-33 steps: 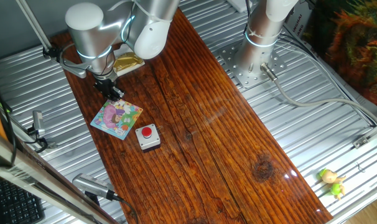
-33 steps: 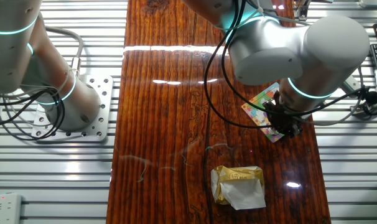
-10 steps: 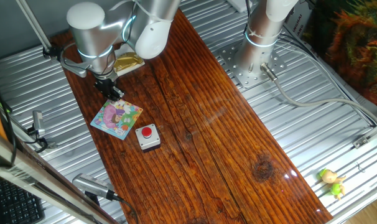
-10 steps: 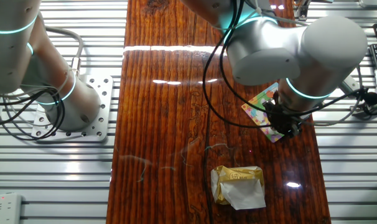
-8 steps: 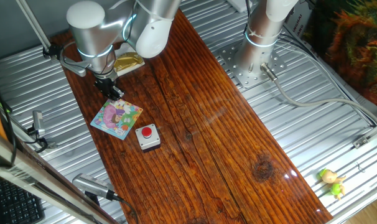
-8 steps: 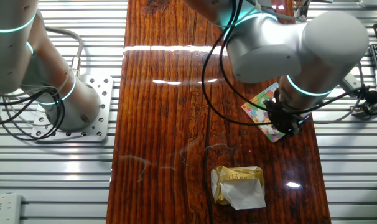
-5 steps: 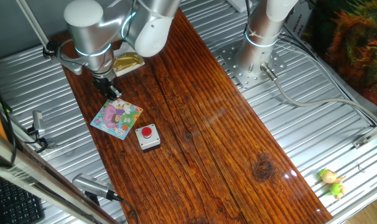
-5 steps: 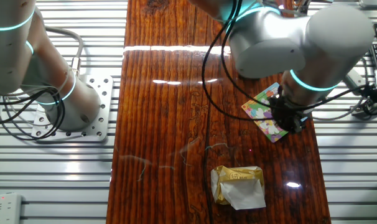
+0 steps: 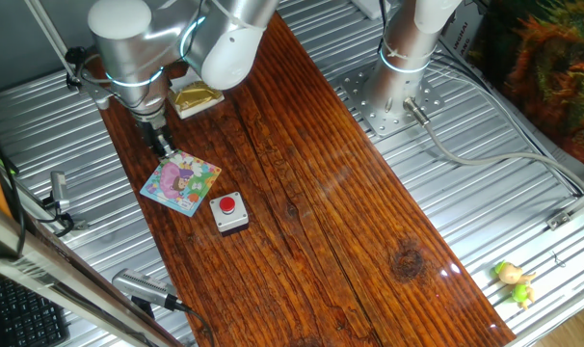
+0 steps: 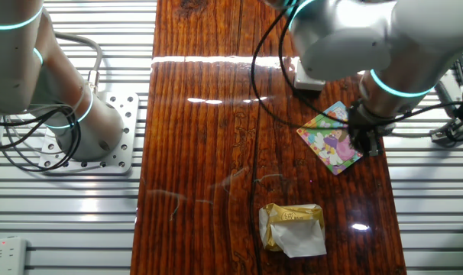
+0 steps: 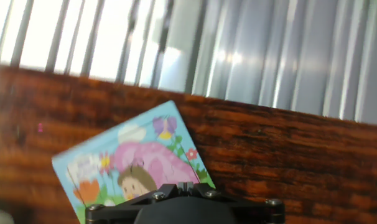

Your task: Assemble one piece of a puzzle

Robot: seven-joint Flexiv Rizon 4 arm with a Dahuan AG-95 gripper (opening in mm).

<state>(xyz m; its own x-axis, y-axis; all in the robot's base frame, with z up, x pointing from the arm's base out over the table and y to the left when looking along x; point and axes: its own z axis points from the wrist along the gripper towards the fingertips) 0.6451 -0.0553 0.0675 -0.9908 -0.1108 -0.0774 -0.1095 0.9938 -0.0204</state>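
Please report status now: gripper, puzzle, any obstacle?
Gripper above puzzle edge, closed. Puzzle flat on table. Red-button box beside it, apart.

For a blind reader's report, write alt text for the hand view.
A colourful cartoon puzzle lies tilted on a dark wooden table, its lower part hidden behind the black gripper. Past the table's far edge runs ribbed metal decking; the pincer's closed fingertips are visible at the bottom centre.
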